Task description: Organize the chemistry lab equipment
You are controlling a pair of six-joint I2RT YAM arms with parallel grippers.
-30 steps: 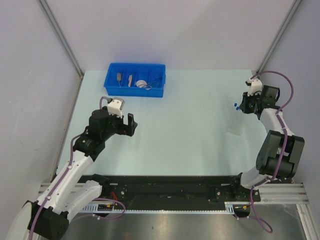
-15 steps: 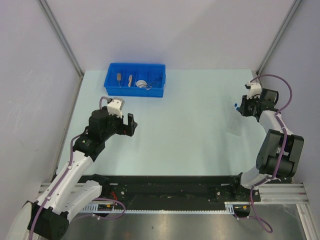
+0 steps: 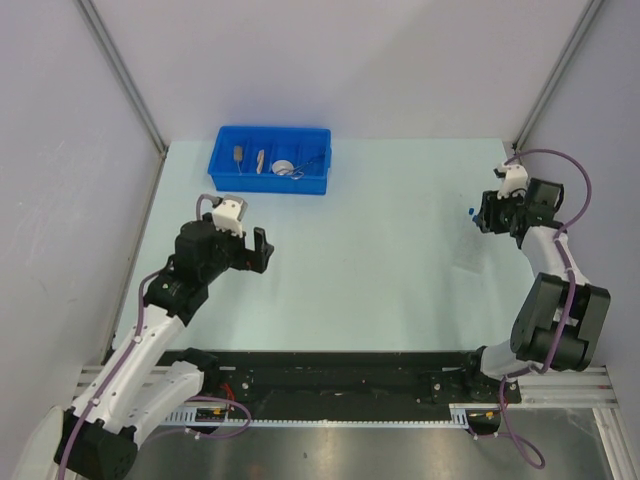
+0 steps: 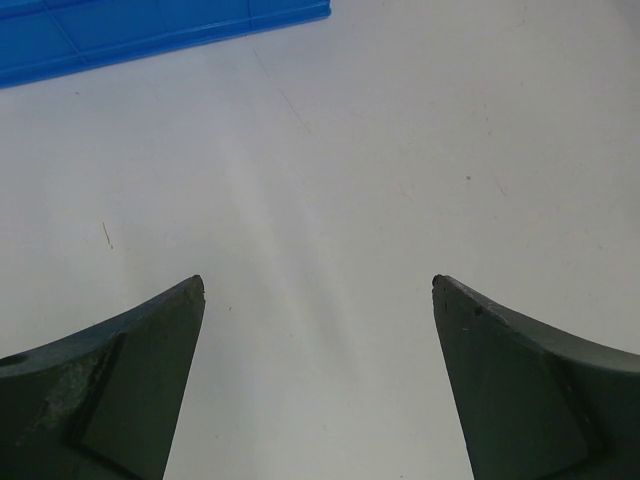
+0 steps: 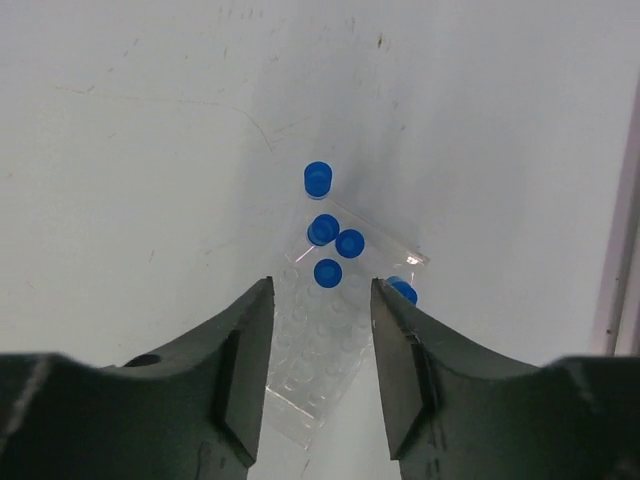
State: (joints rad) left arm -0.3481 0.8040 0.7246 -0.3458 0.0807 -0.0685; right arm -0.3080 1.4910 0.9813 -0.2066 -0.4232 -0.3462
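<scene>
A clear plastic tube rack (image 5: 315, 360) lies on the table at the far right. Several clear tubes with blue caps (image 5: 323, 229) stand at its far end, and they show as blue dots in the top view (image 3: 468, 212). My right gripper (image 5: 322, 283) is open and hovers just over the rack, one finger on each side; one blue cap (image 5: 403, 290) is next to the right finger. My left gripper (image 4: 318, 285) is open and empty over bare table, left of centre in the top view (image 3: 262, 250). Tan wooden-handled tools (image 3: 240, 153), a white round dish (image 3: 284, 167) and silver wire tongs (image 3: 303, 165) lie in the bin.
The large blue divided bin (image 3: 318, 172) stands at the back left of the table; its near wall shows at the top of the left wrist view (image 4: 150, 30). Grey walls and metal posts enclose the table, and the right wall is close to the right arm.
The right wrist has drawn back a little toward the right wall, with the gripper still at the rack. The left arm has barely moved.
</scene>
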